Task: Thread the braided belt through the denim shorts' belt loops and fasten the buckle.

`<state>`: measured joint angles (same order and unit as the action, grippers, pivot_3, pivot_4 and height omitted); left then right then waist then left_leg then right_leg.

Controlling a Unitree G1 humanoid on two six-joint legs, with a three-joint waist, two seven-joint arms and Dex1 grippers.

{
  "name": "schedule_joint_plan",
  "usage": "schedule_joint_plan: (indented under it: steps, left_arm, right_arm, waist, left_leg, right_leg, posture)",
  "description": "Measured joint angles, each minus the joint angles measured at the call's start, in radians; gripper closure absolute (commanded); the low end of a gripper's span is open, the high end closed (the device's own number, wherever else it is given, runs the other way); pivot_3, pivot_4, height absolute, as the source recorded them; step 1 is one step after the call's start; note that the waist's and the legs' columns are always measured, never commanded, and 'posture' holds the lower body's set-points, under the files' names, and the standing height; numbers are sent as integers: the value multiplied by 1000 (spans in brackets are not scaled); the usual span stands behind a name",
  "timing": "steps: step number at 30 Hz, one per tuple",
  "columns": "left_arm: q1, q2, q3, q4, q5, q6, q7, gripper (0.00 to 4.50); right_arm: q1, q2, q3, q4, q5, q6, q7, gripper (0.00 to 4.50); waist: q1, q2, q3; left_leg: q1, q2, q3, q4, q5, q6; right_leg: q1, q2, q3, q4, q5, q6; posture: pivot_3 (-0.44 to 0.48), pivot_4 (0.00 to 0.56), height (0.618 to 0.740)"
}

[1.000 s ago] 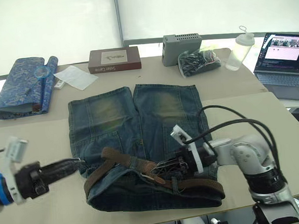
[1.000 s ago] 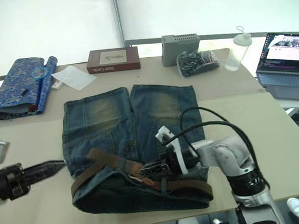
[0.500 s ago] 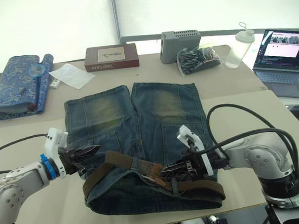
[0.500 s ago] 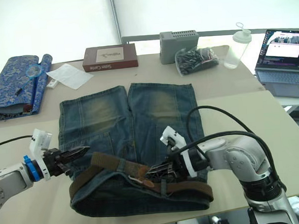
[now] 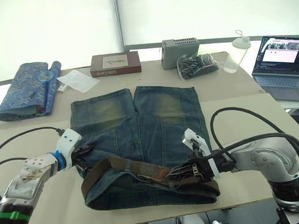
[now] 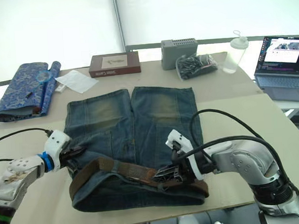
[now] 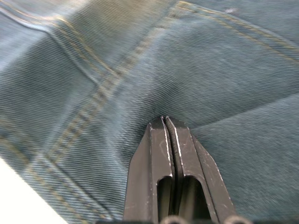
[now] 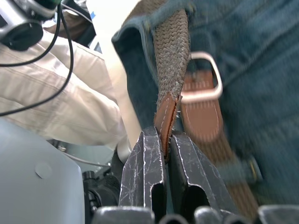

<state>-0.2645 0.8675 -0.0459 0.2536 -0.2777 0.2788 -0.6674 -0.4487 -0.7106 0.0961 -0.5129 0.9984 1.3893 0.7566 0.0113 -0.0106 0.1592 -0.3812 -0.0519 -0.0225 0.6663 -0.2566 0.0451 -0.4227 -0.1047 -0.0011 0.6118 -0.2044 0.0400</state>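
The right gripper (image 5: 186,171), lower centre, pinches the belt (image 5: 125,166) tip beside the buckle (image 8: 202,77), while the left gripper (image 5: 84,150) has arrived, seemingly nipping the shorts (image 5: 135,123), steadying them for fastening.

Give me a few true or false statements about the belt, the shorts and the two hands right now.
1. The right hand is pinching the tan tip of the belt. True.
2. The tip has already passed through the buckle. False: the tip is held short of the buckle.
3. The left hand is shut, its tips against the shorts. True.
4. The shorts hang off the table edge. False: they lie flat on it.
5. The belt lies across the leg openings. False: it runs along the waistband, at the end near the robot.
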Motion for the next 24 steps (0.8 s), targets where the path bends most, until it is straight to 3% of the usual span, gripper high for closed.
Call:
schedule_joint_plan:
  steps: [6,14,17,21,24]
  left_arm:
    - [-165,-22,-33,322,136,-188,-8,4398]
    - [-241,-50,-7,508,191,-305,-35,4398]
    - [-202,-62,69,479,126,-295,-98,4398]
    - [-64,-58,188,255,-80,-72,-246,4398]
    - [9,-36,264,33,-287,238,-308,3594]
  right_arm:
    - [44,-109,-48,-10,-14,-24,1,4500]
    - [107,-170,-152,-10,19,-30,6,4500]
    - [107,-149,-163,-9,84,-30,19,4500]
    - [103,-111,-98,-18,108,-30,29,4500]
    - [49,-43,-42,-8,114,-30,28,4500]
  waist:
    - [-2,6,-5]
    - [-8,7,-7]
    - [-15,6,-7]
    - [-22,2,-5]
    - [-22,-7,0]
  left_leg:
    - [0,-2,1,0,1,1]
    - [0,-1,1,0,1,1]
    - [-2,-1,0,0,1,2]
    - [-7,-3,0,2,-2,6]
    - [-19,-4,-2,9,-2,7]
  right_leg:
    - [-1,1,1,2,3,-6]
    - [0,2,1,2,2,-3]
    - [-2,1,1,1,3,-6]
    - [-5,-3,1,1,4,-5]
    - [-14,-3,0,2,5,-3]
  posture:
    - [0,150,740]
    - [0,150,740]
    - [0,150,740]
    - [0,150,740]
    - [0,150,740]
